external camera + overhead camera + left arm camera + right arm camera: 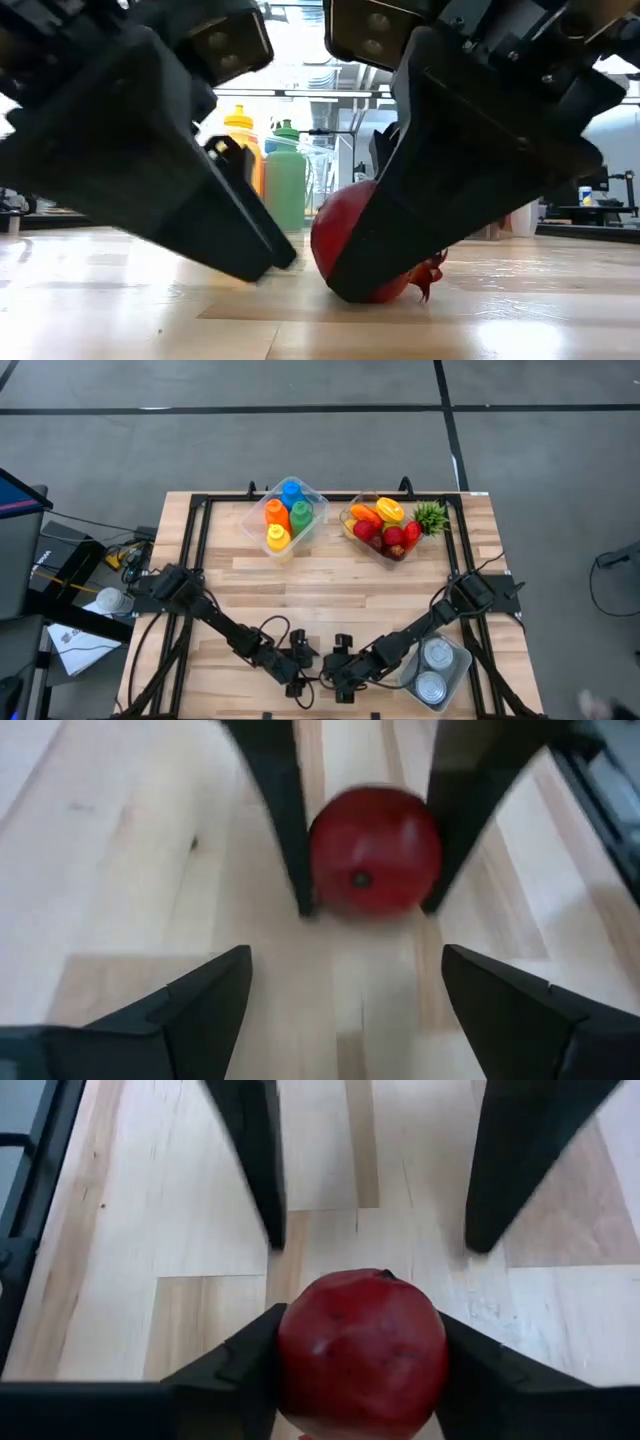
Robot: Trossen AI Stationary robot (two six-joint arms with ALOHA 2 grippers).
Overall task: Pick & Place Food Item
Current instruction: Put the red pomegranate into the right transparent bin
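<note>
My right end effector (pixel 360 1355) hugs the red pomegranate (pixel 361 1348) at lower centre of the tabletop (pixel 340 575), fingers touching both sides for lifting; my left end effector (pixel 345 985) waits wide opposite.

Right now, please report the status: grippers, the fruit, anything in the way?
Right gripper closing around the pomegranate, fruit on the table. Left gripper open, facing it close by, holding nothing. Nothing else near.
</note>
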